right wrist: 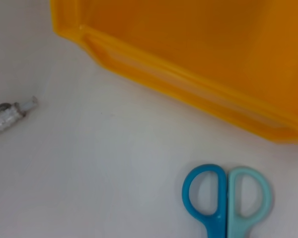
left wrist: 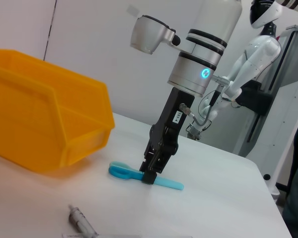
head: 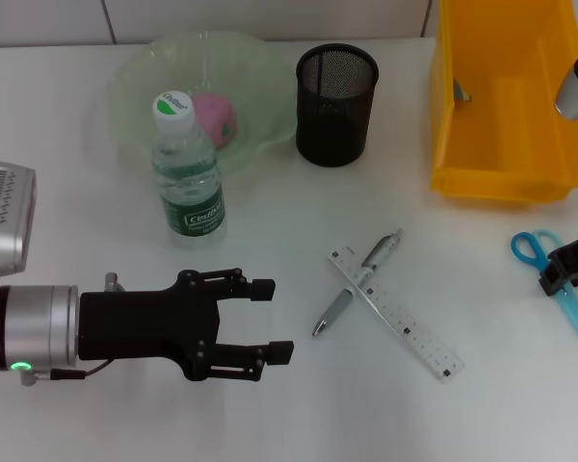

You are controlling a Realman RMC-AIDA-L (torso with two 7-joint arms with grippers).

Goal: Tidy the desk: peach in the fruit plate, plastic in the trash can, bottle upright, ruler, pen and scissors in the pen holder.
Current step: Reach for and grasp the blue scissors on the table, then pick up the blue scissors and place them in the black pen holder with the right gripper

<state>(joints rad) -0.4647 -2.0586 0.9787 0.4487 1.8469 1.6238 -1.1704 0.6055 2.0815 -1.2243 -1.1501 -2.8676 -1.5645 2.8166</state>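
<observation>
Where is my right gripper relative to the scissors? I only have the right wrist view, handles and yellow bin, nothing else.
Observer: The right gripper is down at the scissors, just past the handles, beside the yellow bin.
Operator: What's still left for the pen holder?
Observer: The pen and the ruler lie crossed on the desk; nothing sticks out of the pen holder.

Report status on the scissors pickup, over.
Right claw down on scissors, grip unconfirmed. Left claw open, idle over desk. Pen and ruler still crossed on desk. Pen holder unobstructed.
</observation>
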